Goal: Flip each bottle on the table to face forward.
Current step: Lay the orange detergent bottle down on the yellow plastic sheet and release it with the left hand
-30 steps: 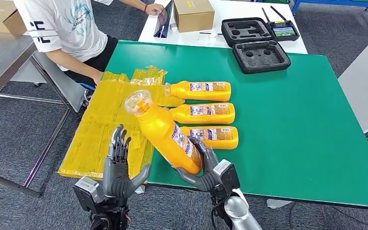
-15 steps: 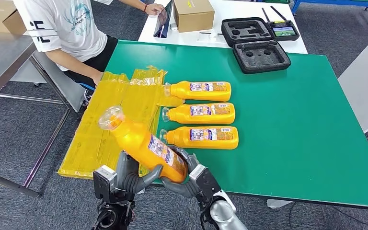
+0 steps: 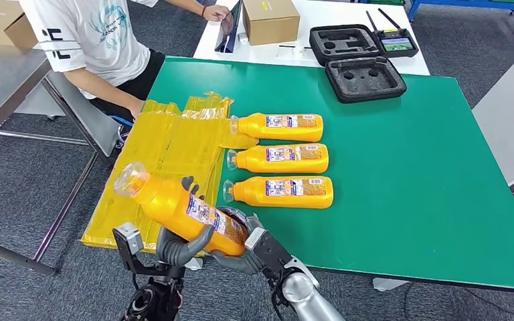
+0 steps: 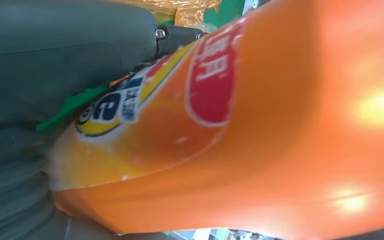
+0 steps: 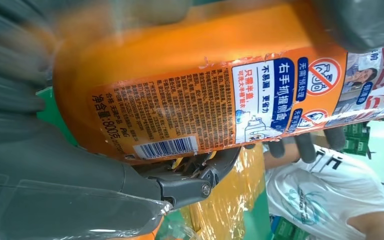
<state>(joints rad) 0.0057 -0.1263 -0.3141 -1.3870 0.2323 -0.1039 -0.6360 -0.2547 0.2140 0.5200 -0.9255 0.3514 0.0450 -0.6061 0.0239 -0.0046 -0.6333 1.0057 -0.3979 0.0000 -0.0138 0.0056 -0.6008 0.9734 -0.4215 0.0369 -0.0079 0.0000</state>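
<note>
Left hand (image 3: 177,244) and right hand (image 3: 241,247) both grip the raised bottle (image 3: 181,208), fingers wrapped round it, near three bottles (image 3: 282,158) lying on the counter (image 3: 401,167)

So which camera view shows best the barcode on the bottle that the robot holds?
The right wrist view: the barcode is sharp there, on the held bottle. In the head view that bottle shows whole, but its print is too small. The left wrist view shows a blurred logo.

Dark grey left robot hand (image 3: 177,246), right robot hand (image 3: 244,251), silver forearm (image 3: 304,301)
</note>
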